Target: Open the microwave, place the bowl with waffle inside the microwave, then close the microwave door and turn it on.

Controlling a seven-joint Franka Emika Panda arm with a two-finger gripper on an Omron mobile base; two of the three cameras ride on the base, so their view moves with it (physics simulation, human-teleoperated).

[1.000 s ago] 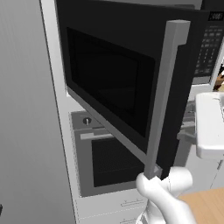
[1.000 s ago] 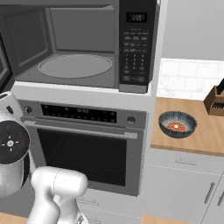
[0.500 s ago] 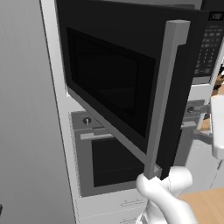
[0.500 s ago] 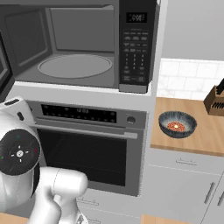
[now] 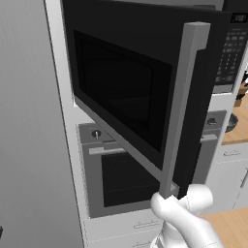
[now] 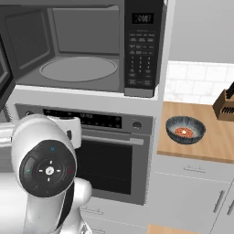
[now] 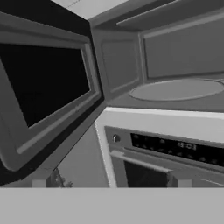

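1. Above the oven (image 6: 114, 160), the microwave (image 6: 87, 45) stands with its cavity exposed, the round turntable plate (image 6: 77, 68) lying on the cavity floor and the black keypad panel (image 6: 142, 50) at the cavity's right.
2. Swung far out to the left, the microwave door (image 5: 126, 92) hangs open; the left base view shows its dark window and the tall silver handle (image 5: 183, 106) along its free edge, with the oven's front partly visible behind and below it.
3. On the wooden worktop (image 6: 205, 146) to the right of the oven sits the bowl with waffle (image 6: 185, 130), upright, with reddish and pale food inside, well apart from the microwave and lower than its cavity.
4. A knife block (image 6: 226, 104) stands at the back of the same worktop, to the right of the bowl and apart from it.
5. From the hand view, the hand (image 7: 109, 183) has its two fingertips (image 7: 39, 183) spread wide apart with nothing between them; it holds nothing and points toward the oven's control strip, below the open cavity, with the inside of the open door at the left of that view.
6. The arm's white wrist (image 6: 45, 169) sits low in front of the oven's left side in the right base view.
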